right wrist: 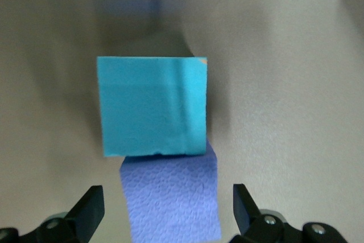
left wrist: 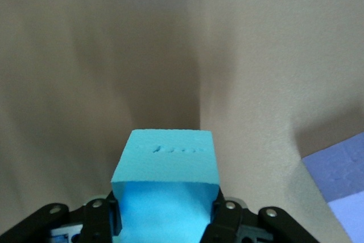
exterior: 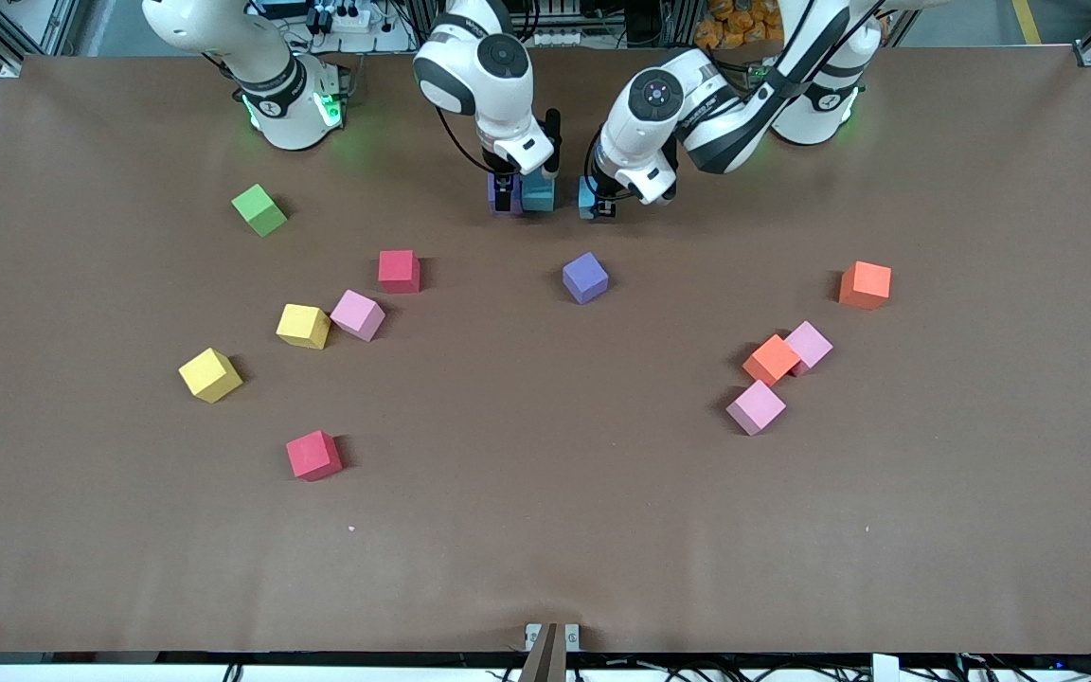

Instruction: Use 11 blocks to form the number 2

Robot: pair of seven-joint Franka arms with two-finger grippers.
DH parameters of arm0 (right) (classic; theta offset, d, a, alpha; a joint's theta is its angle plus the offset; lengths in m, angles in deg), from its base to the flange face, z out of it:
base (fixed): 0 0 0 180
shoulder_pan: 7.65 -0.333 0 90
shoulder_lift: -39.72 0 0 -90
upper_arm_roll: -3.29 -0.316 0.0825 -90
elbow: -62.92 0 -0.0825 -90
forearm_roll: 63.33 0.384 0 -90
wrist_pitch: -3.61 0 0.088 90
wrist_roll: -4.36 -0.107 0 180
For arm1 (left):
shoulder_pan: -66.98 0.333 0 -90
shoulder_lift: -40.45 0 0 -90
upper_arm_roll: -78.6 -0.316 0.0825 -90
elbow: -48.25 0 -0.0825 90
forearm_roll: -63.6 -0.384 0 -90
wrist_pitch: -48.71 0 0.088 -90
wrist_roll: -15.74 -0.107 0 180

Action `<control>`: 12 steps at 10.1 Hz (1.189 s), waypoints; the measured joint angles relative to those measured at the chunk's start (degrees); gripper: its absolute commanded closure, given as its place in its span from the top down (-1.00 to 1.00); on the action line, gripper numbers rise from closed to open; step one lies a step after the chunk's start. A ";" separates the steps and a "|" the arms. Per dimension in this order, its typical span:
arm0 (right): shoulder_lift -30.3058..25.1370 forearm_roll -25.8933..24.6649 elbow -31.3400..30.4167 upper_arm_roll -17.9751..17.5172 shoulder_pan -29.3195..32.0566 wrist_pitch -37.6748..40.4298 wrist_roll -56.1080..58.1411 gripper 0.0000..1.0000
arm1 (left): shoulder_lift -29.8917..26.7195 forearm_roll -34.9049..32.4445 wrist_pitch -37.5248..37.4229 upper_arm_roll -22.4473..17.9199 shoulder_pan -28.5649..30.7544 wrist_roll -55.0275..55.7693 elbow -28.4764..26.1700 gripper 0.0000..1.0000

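My right gripper stands open around a purple block on the table near the robots' bases, with its fingers clear of the block's sides. A light blue block touches that purple block on the side toward the left arm's end. My left gripper is shut on a second light blue block, low over the table a small gap from the first. No number 2 shows.
Loose on the table lie a purple block, red blocks, yellow blocks, pink blocks, orange blocks and a green cube.
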 measured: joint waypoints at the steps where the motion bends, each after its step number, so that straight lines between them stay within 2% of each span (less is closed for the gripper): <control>1: -1.70 0.00 0.20 0.00 0.00 2.24 -0.61 1.00 | 0.10 0.00 0.27 0.00 -0.49 0.70 -0.07 -0.28; 6: -9.94 0.02 0.33 1.04 2.18 10.68 -7.44 1.00 | 1.76 0.00 2.01 -0.07 -3.90 5.36 -0.09 -0.25; 10: -12.74 -0.04 0.31 1.77 16.42 12.58 -8.83 1.00 | 3.26 -0.03 2.17 -1.21 -5.27 5.47 0.23 -0.21; 12: -12.71 -0.07 0.29 1.89 23.84 12.59 -8.75 1.00 | 4.16 -0.04 2.37 -6.60 -10.80 5.47 0.91 -0.21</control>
